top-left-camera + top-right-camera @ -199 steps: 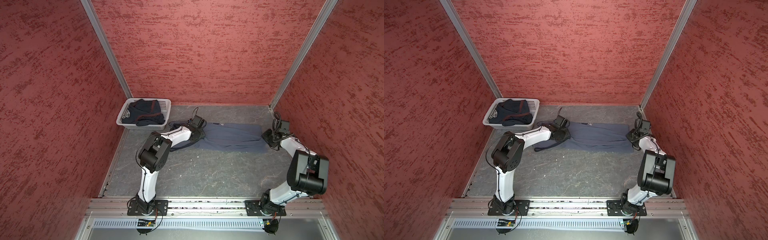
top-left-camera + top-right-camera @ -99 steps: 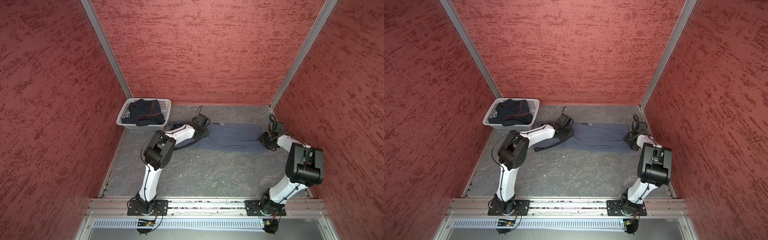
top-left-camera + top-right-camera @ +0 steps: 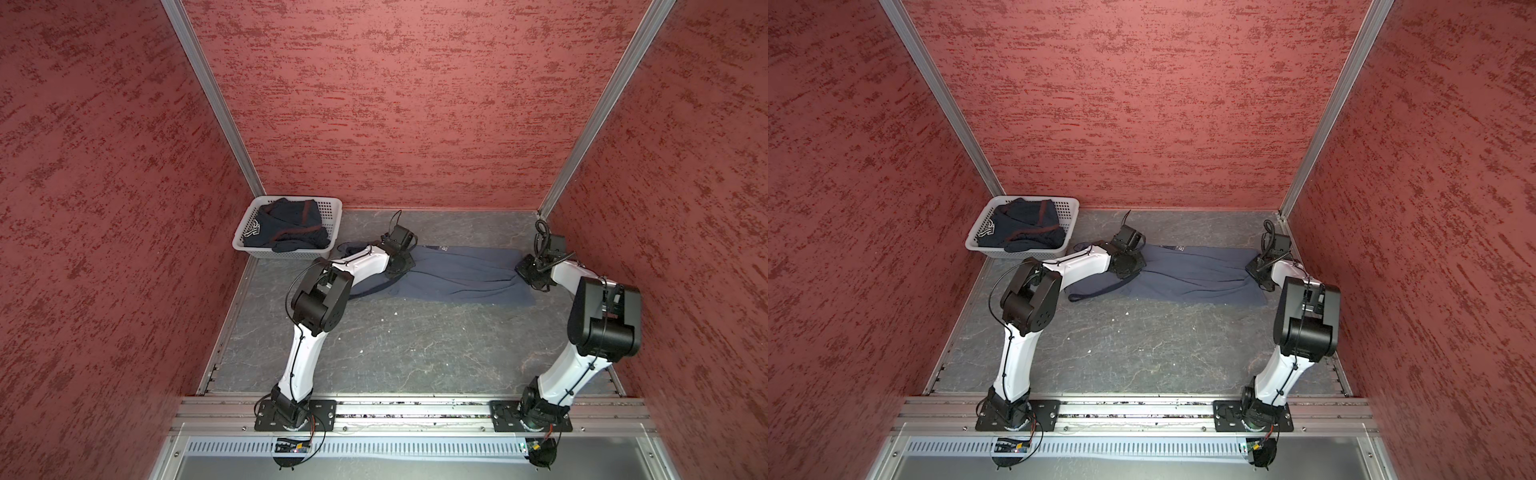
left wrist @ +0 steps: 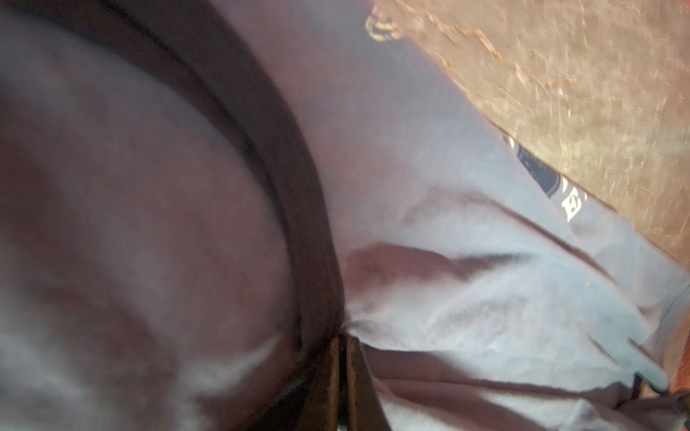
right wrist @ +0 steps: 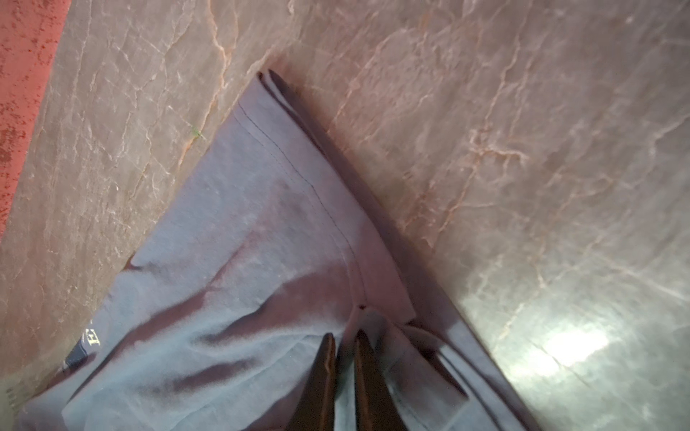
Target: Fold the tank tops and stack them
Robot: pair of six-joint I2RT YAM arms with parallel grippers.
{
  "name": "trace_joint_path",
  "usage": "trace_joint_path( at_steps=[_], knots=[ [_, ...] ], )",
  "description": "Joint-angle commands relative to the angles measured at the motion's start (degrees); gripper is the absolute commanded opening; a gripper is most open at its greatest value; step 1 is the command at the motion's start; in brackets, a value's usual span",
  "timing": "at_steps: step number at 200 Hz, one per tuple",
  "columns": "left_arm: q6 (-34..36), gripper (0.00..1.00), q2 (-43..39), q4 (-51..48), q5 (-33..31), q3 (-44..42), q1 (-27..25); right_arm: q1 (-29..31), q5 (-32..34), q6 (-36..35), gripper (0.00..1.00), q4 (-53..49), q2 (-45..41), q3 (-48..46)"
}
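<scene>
Slate-blue cloth tank top with navy trim [image 3: 461,274] lies spread along the far side of the grey bench [image 3: 415,349]. Left jaws clamp its trim, right jaws its hem. Left arm [image 3: 318,299] and right arm [image 3: 602,320] reach forward, elbows raised, wrists low.

A: Flat top [image 3: 461,276], where?
B: On the table [image 3: 415,345], laid out between the left pincer [image 3: 400,266] and the right pincer [image 3: 531,272], one pincer at each end.
A: Basket [image 3: 286,253]?
B: Behind and to the left of the left pincer, near it. The second top [image 3: 286,226] lies bundled in it.
</scene>
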Motion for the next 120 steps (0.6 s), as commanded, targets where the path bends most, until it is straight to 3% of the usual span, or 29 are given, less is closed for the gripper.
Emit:
trace_joint_path(
  at_steps=[1,51,120],
  knots=[
    [-0.7,0.01,0.7,-0.5,-1.2,-0.4,1.0,0.5,2.0,0.1,0.08,-0.4,1.2,1.8],
    [-2.0,0.00,-0.4,-0.9,-2.3,-1.8,2.1,0.5,5.1,-0.3,0.00,-2.0,2.8,4.2],
    [-2.8,0.00,-2.4,-0.1,-3.3,-3.4,2.6,0.6,5.4,0.0,0.00,-2.2,6.0,7.3]
  ],
)
